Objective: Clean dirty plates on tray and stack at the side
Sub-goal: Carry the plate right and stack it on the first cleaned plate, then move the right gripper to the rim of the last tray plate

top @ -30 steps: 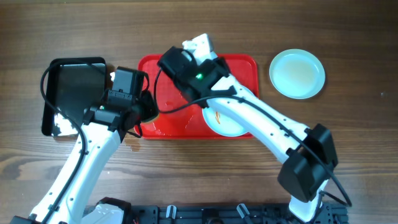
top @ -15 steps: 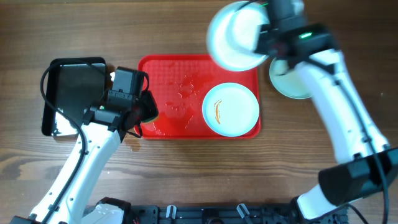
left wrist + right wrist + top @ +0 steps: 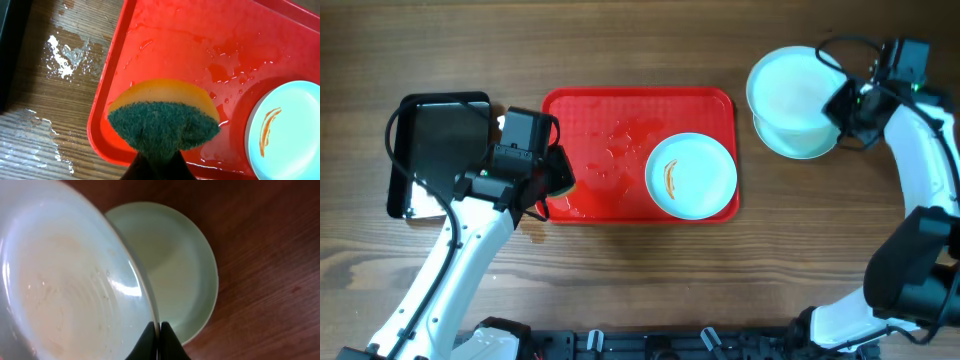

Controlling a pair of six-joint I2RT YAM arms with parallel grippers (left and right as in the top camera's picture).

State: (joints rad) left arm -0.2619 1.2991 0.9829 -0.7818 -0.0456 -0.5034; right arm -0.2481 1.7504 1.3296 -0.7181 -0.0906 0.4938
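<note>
The red tray (image 3: 620,110) lies mid-table, wet, with one plate (image 3: 691,176) on its right part, marked with an orange smear; the plate also shows in the left wrist view (image 3: 290,130). My right gripper (image 3: 842,103) is shut on the rim of a second plate (image 3: 788,88), held tilted above a third plate (image 3: 800,145) that rests on the wood at the right. The right wrist view shows the held plate (image 3: 65,285) over the resting plate (image 3: 175,265). My left gripper (image 3: 552,183) is shut on a yellow-and-green sponge (image 3: 164,117) over the tray's (image 3: 165,45) left edge.
A black tray (image 3: 435,140) lies left of the red tray, with white foam and water on the wood by it (image 3: 62,55). The left arm crosses the table's front left. The right arm runs down the right edge.
My right gripper has carried a plate off the tray, down and to the right, and now holds it over the plate lying on the wood. The left arm has not moved.
</note>
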